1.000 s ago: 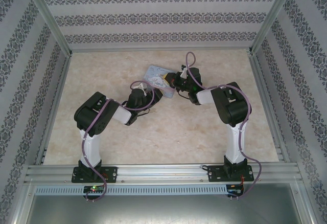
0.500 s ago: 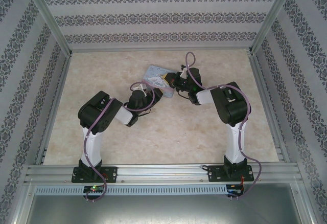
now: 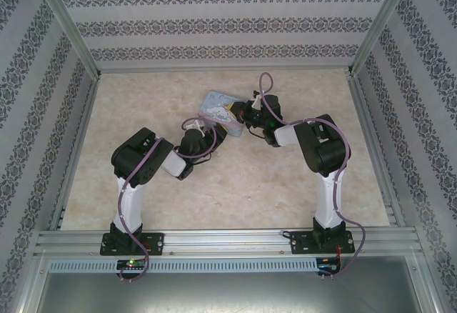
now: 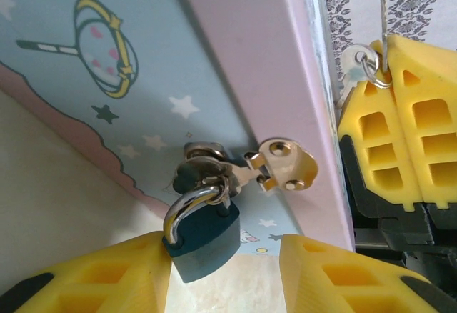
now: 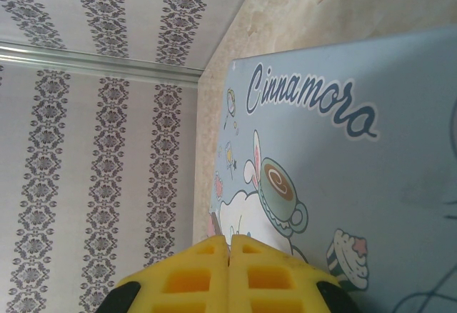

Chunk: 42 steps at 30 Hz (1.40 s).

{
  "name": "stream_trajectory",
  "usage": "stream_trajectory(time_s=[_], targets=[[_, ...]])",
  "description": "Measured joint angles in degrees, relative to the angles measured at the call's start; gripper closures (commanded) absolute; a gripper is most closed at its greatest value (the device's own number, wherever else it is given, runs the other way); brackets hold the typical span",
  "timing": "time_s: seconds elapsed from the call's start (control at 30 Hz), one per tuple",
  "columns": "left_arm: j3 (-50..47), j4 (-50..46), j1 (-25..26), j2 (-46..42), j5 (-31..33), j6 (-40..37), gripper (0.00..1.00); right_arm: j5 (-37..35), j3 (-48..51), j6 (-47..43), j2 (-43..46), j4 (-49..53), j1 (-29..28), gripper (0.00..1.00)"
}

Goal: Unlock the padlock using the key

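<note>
The small dark teal padlock [image 4: 205, 240] hangs by its silver shackle from the metal hasp [image 4: 282, 166] on the side of the pale blue and pink cartoon tin [image 4: 235, 56]. My left gripper [image 4: 223, 256] is open around the padlock, and the padlock body touches its left finger [image 4: 107, 277]. My right gripper [image 4: 390, 48] is shut on the key [image 4: 383, 20]. The thin blade sticks up from its tips, and a ring with a second key [image 4: 351, 71] hangs beside them. From above, the left gripper [image 3: 207, 131] and the right gripper [image 3: 246, 116] meet at the tin [image 3: 221, 107].
The tin's printed lid [image 5: 343, 170] lies close under the shut right gripper [image 5: 230, 244]. The tin stands mid-table on the marbled surface [image 3: 235, 184]. Patterned walls and metal rails [image 3: 78, 63] enclose the workspace.
The left arm's elbow has shifted slightly to the right. The tin and the right arm look unchanged.
</note>
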<state>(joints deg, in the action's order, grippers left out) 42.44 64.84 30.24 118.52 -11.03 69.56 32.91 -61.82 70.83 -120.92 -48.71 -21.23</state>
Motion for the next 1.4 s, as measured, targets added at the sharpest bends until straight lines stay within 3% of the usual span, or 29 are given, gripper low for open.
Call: stream_trajectory(time_s=[0.33, 0.7, 1.17, 1.3, 1.4], targets=[[-0.3, 0.3, 0.2, 0.0, 2.2, 2.1, 0.62, 0.0, 0.0, 0.0, -0.1, 0.0, 0.0, 1.00], [-0.3, 0.3, 0.9, 0.0, 4.1, 3.0, 0.62, 0.4, -0.3, 0.5, -0.4, -0.5, 0.0, 1.00], [-0.3, 0.2, 1.3, 0.0, 5.4, 4.1, 0.78, 0.4, -0.3, 0.9, -0.4, -0.5, 0.0, 1.00], [-0.3, 0.2, 1.3, 0.0, 5.5, 4.0, 0.72, 0.4, -0.3, 0.9, -0.4, -0.5, 0.0, 1.00], [-0.3, 0.1, 1.3, 0.0, 5.5, 4.0, 0.74, 0.4, -0.3, 0.9, -0.4, -0.5, 0.0, 1.00]])
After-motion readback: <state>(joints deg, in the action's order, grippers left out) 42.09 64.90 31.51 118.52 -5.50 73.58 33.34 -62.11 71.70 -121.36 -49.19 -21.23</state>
